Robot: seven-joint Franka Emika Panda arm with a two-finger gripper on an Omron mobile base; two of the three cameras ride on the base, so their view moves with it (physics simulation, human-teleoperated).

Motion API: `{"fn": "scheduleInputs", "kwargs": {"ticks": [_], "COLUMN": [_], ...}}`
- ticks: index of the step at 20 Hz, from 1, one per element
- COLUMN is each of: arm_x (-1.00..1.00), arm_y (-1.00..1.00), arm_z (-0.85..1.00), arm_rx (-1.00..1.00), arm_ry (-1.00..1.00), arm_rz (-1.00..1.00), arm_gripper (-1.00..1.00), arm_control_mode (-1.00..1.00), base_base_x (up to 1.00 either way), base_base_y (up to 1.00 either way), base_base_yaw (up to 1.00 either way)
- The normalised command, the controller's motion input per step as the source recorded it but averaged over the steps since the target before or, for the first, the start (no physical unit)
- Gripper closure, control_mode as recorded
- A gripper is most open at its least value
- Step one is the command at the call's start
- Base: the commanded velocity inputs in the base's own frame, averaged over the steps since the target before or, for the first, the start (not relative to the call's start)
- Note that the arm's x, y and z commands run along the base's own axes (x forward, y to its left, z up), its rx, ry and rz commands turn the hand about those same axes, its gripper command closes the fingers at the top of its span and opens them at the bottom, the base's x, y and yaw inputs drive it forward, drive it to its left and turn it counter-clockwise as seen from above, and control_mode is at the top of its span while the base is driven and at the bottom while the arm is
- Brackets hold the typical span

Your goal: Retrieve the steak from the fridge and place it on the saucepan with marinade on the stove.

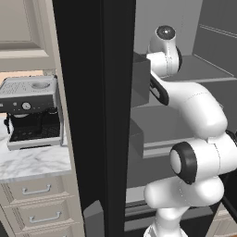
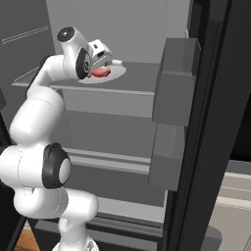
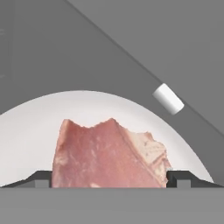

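Two wide-open fingertips (image 3: 43, 178) of the gripper (image 3: 109, 179) straddle the steak (image 3: 107, 155) at lower centre, holding nothing; next, close and lift.

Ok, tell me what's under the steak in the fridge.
The steak lies on a round white plate, which sits on a grey fridge shelf. The part of the plate directly beneath the meat is covered, so nothing there can be seen.
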Motion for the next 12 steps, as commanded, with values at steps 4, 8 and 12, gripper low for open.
{"fn": "scheduleInputs", "kwargs": {"ticks": [4,8,12], "arm_x": [0.00,0.01,0.07], "arm_y": [-0.02,-0.01,0.00], "arm_z": [-0.38,-0.32,-0.07], "arm_rx": [0.00,0.00,0.00], "arm_ry": [0.00,0.00,0.00], "arm_rz": [0.00,0.00,0.00], "arm_gripper": [1.00,1.00,1.00], "arm_control_mode": [-1.00,-1.00,-1.00], "base_base_x": [0.00,0.00,0.00], "base_base_y": [0.00,0.00,0.00], "base_base_yaw": [0.00,0.00,0.00]}}
